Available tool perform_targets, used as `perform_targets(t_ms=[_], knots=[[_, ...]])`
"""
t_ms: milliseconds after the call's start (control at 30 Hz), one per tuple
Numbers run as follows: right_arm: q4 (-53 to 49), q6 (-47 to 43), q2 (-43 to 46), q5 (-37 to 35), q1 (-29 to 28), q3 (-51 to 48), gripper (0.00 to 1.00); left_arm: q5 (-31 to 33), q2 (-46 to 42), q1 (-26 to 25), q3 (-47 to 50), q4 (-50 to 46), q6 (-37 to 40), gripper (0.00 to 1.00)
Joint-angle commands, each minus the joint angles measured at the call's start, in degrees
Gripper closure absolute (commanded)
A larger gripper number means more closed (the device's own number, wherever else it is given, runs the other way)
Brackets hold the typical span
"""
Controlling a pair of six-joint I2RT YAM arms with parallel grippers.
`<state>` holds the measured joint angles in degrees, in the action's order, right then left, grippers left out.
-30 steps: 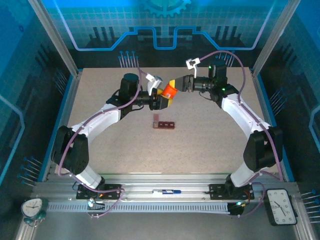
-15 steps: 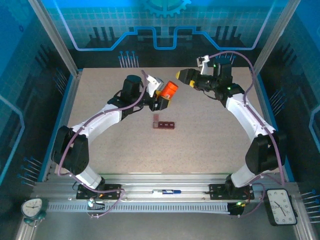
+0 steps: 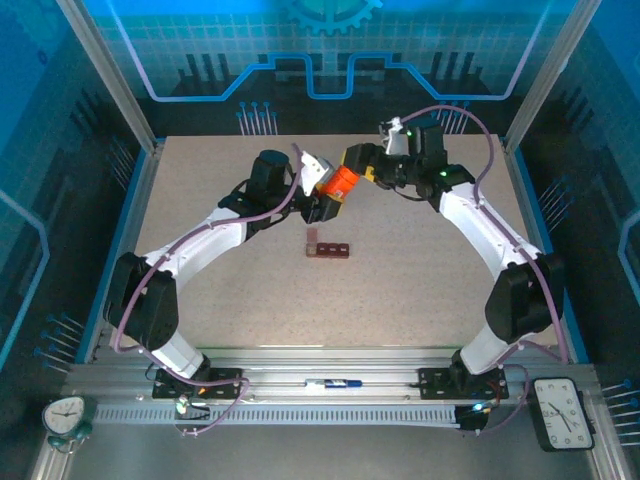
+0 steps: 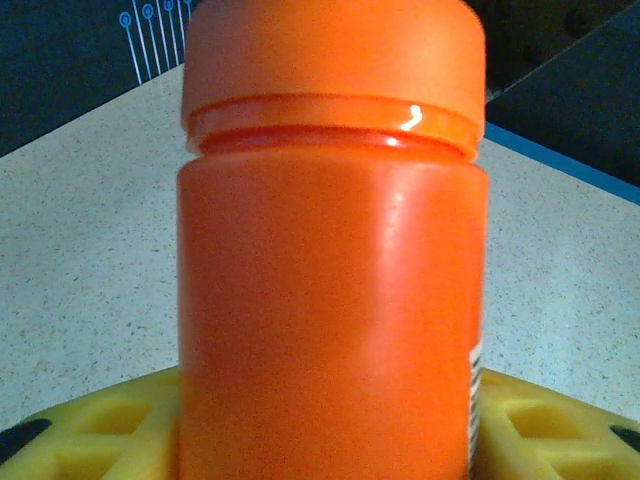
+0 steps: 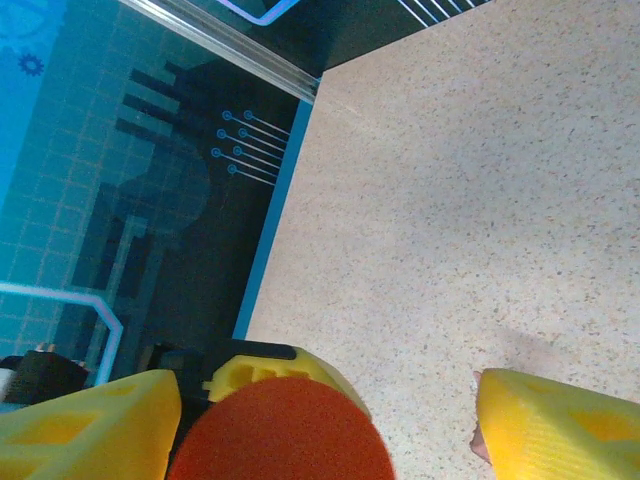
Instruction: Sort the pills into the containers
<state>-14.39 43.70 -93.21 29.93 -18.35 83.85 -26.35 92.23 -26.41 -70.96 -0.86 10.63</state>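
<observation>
My left gripper [image 3: 328, 203] is shut on the orange pill bottle [image 3: 340, 182] and holds it above the table, tilted, with its cap toward the right arm. In the left wrist view the bottle [image 4: 330, 280] stands between my yellow fingers [image 4: 90, 430]. My right gripper [image 3: 357, 162] is at the cap. Its jaws are open around the cap [image 5: 280, 435], with a gap to the right finger [image 5: 560, 425]. The containers [image 3: 328, 249], a dark red bar of small compartments, lie on the table in front of the bottle. No pills are in view.
A small lid flap [image 3: 311, 237] stands up at the left end of the containers. The speckled table [image 3: 420, 280] is bounded by blue enclosure walls. A pen [image 3: 335, 383] lies on the front rail, and clocks [image 3: 565, 412] sit at the near corners.
The right gripper drew back from the bottle's cap, opened, and has come back around the cap. The left gripper kept its hold on the bottle and shifted it slightly.
</observation>
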Motion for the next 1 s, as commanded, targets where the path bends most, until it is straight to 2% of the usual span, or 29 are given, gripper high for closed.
perform_targets(t_ms=[0,133,267,467,633,700,800,967], knots=[[-1.6,-0.7,-0.7,-0.2,-1.3,2.0,0.26,0.3,0.3,-0.4,-2.4,0.3,1.2,0.75],[-1.9,-1.0,-0.8,0.3,-1.8,2.0,0.36,0.4,0.3,-0.5,-2.4,0.3,1.1,0.75],[-2.4,-1.7,-0.7,0.6,-2.3,1.8,0.36,0.3,0.5,-0.5,-2.5,0.5,0.9,0.75],[-2.4,-2.9,0.1,0.1,-2.3,0.9,0.55,0.2,0.6,-0.4,-2.5,0.8,0.4,0.75],[1.6,-6.9,0.4,1.8,-1.4,-0.6,0.59,-2.0,0.4,0.1,-2.4,0.9,-0.5,0.76],[6.3,-10.8,0.6,5.4,-0.2,-1.9,0.59,-4.9,0.1,0.9,-2.6,0.6,-1.9,0.76],[16.5,-16.2,1.1,15.2,1.6,-6.2,0.57,-11.9,-0.5,3.3,-2.3,1.8,-6.0,0.76],[28.8,-11.2,1.1,23.1,3.9,-10.0,0.57,-19.6,-1.0,5.8,-1.0,4.7,-12.3,0.75]])
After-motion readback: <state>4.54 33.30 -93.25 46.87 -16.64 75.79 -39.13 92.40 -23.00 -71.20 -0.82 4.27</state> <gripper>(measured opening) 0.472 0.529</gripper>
